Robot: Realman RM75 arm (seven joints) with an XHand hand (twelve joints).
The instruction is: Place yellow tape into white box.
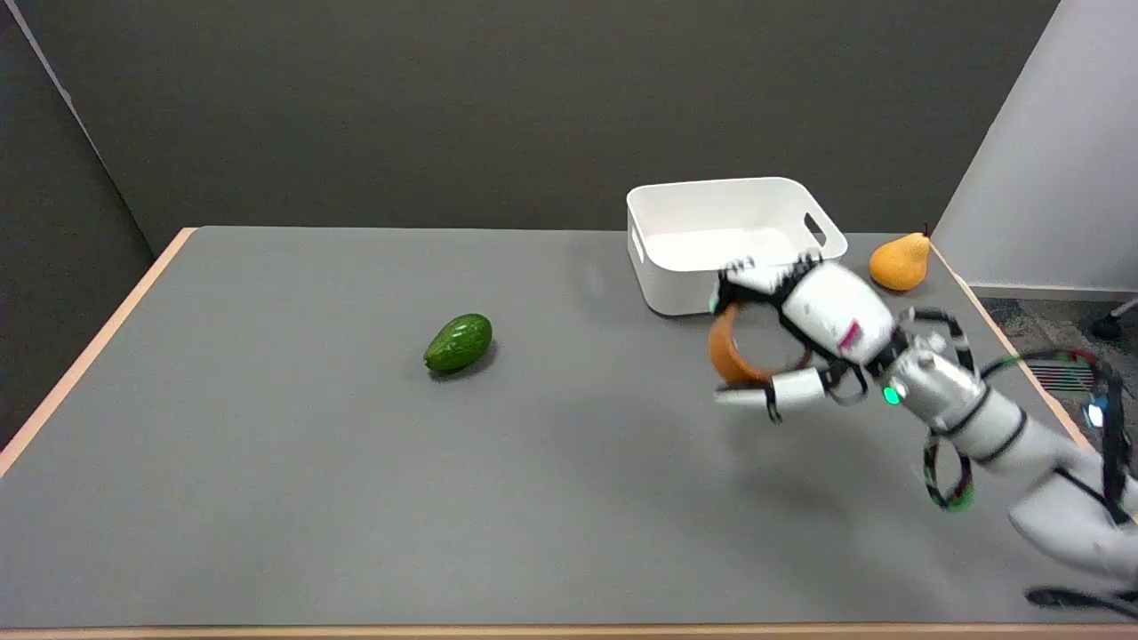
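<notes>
Surface: a grey table (267, 462) with a pale wood edge stood before a dark wall, a light grey panel at the right and carpeted floor beyond it; on it lay a green avocado (458, 342) at centre-left, a yellow pear (900, 260) by the far right edge, and a white box (729, 242) with handle slots, open side up. Task item: the yellow tape (731, 354), an orange-yellow ring, was gripped by the right robot hand (805, 333) between upper fingers and thumb, just in front of the white box. The ring stood on edge, its opening facing the picture's right and toward the camera; it was held clear of the table.
</notes>
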